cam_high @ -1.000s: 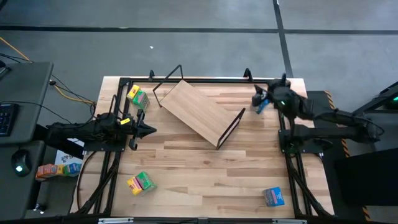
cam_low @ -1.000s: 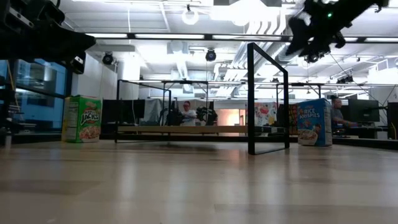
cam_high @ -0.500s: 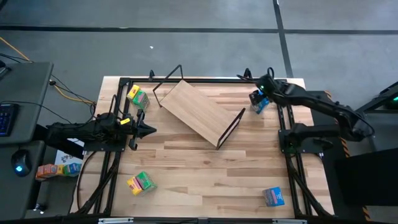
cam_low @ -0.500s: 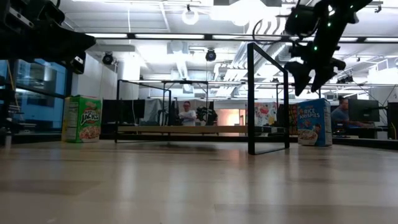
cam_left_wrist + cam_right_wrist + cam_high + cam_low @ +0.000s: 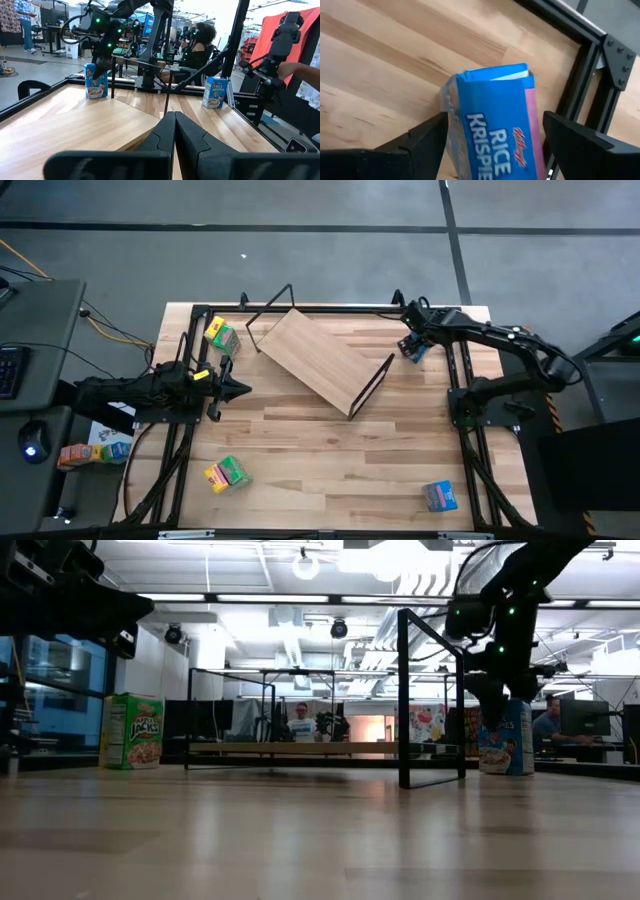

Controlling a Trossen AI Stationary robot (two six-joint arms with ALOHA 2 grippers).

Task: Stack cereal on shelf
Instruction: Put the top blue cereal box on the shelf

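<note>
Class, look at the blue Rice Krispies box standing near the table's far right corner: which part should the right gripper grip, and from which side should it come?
Grip the blue Rice Krispies box across its two broad faces near the top, coming from above. It stands upright on the table, so its top is free. The right gripper is open, one finger on each side. Its broad printed face looks too wide to span, I judge.

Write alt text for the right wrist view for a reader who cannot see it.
A blue Rice Krispies cereal box stands on the light wood table, seen from above between the two dark fingers of the open right gripper, one finger on each side of the box. A black metal frame rail runs along the table's edge beyond it.
</note>
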